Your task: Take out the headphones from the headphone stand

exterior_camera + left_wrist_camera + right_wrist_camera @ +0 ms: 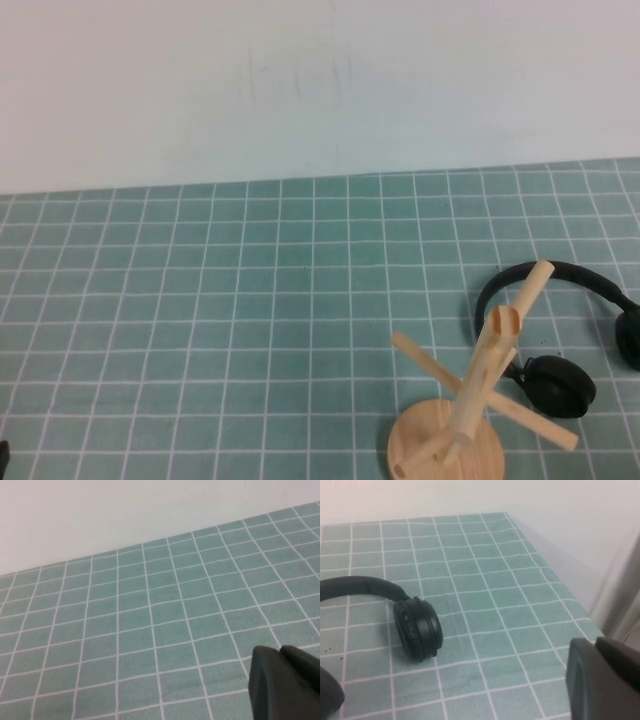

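Observation:
The black headphones [556, 384] lie on the green grid cloth just behind and right of the wooden headphone stand [470, 400] at the front right. The top peg's tip overlaps the headband; I cannot tell if they touch. In the right wrist view one round ear cup of the headphones [417, 627] stands on the cloth with the headband arching away. My right gripper [594, 644] is shut and empty, above the cloth well clear of that ear cup. My left gripper [278, 652] is shut and empty over bare cloth. Neither gripper shows in the high view.
The green grid cloth [250, 320] covers the table up to a white wall [300, 80] at the back. The table's right edge [570, 597] shows in the right wrist view, close beyond the headphones. The stand's slanted pegs [545, 428] stick out sideways.

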Controlling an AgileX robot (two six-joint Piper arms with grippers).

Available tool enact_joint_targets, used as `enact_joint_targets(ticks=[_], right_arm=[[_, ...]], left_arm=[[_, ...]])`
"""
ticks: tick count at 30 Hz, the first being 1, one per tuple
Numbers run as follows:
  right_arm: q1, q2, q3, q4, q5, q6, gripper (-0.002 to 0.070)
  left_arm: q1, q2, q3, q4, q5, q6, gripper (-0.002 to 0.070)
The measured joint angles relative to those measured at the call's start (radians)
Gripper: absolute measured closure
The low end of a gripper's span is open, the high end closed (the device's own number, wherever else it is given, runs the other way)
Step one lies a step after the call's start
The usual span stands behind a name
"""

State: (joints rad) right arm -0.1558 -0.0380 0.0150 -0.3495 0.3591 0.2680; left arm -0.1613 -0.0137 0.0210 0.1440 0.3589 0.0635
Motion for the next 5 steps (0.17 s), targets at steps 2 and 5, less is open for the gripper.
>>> enact_joint_targets(ticks=[2, 5], right_arm=[[0.0, 0.0, 0.0, 0.0, 0.0, 0.0, 0.0682], [0.0, 0.0, 0.0, 0.0, 0.0, 0.0, 0.0682]], left_arm=[[0.0, 0.0, 0.0, 0.0, 0.0, 0.0, 0.068], [0.0, 0.0, 0.0, 0.0, 0.0, 0.0, 0.068]])
